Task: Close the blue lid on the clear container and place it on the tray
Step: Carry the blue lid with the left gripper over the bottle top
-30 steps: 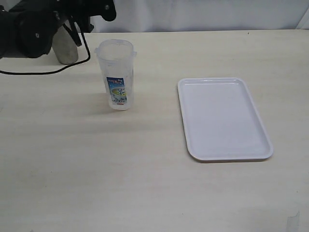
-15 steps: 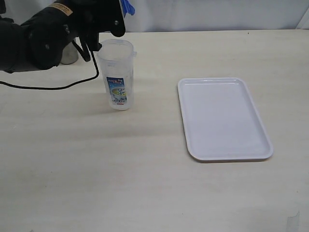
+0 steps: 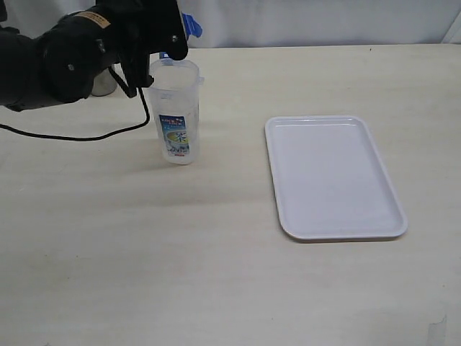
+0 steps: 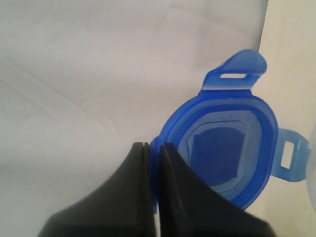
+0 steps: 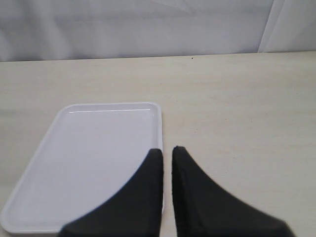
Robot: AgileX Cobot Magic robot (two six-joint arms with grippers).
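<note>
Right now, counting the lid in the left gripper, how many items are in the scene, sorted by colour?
Blue: 1, the blue lid
Clear: 1, the clear container
White: 1, the tray
Grey: 1, a metal cup, partly hidden
Total: 4

Bright, even, diffuse light. Faint soft shadows at clear container (image 3: 176, 108) base and along tray (image 3: 331, 173) edge. Exterior view mildly grainy; wrist views soft in near foreground.
</note>
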